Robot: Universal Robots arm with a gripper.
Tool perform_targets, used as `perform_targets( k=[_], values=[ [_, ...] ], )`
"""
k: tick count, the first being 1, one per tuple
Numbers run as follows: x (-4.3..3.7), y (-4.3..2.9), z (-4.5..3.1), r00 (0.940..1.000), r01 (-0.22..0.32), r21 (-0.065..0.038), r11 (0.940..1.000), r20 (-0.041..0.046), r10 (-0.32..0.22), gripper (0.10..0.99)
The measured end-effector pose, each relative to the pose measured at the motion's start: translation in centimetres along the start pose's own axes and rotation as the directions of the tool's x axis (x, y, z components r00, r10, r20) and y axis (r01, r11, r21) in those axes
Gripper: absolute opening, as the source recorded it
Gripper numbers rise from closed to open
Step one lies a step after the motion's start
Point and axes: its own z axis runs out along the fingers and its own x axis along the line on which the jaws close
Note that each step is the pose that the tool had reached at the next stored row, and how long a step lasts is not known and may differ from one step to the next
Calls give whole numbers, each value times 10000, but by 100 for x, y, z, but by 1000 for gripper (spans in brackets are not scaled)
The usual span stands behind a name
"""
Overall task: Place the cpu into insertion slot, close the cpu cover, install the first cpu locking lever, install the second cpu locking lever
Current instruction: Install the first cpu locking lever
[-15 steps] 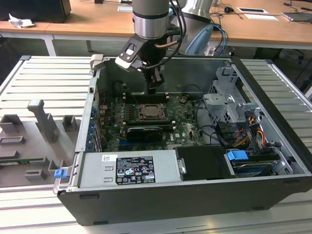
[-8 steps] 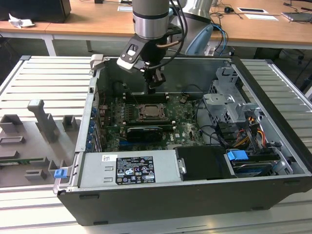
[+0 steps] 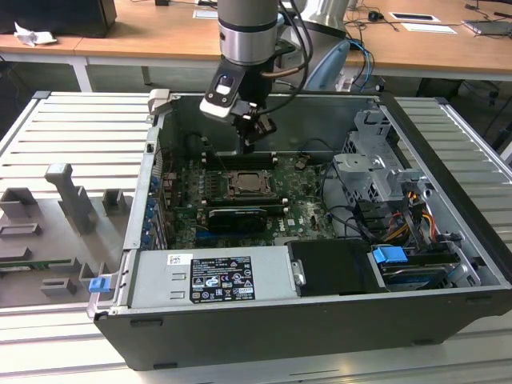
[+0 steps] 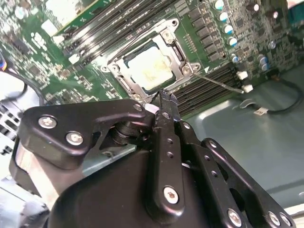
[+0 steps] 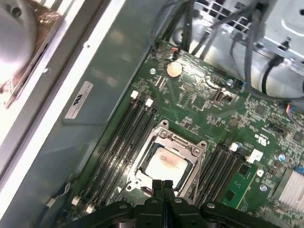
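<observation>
While the cpu (image 5: pixel 167 164) is sitting in the insertion slot (image 5: pixel 137 180) under the closed cpu cover (image 5: pixel 178 140), I am hovering my clenched, empty tool (image 5: pixel 164 184) just above; one lever (image 4: pixel 223 82) is seemingly sticking out unlatched.

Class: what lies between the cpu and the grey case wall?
Long black memory slots run between the cpu and the case wall, in the first wrist view.
</observation>
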Motion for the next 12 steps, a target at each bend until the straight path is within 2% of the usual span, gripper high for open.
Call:
perform_targets(
  k=[2, 3, 7, 12],
  values=[
    [0, 0, 0, 9994, 346, 6, 9994, -24, -346, 106],
    [0, 0, 0, 9976, 698, 12, 9976, -48, -698, 106],
    [0, 0, 0, 9900, 1409, 21, 9900, -97, -1409, 106],
    [-1, -1, 0, 9699, 2428, 28, 9701, -169, -2427, 106]
  ],
)
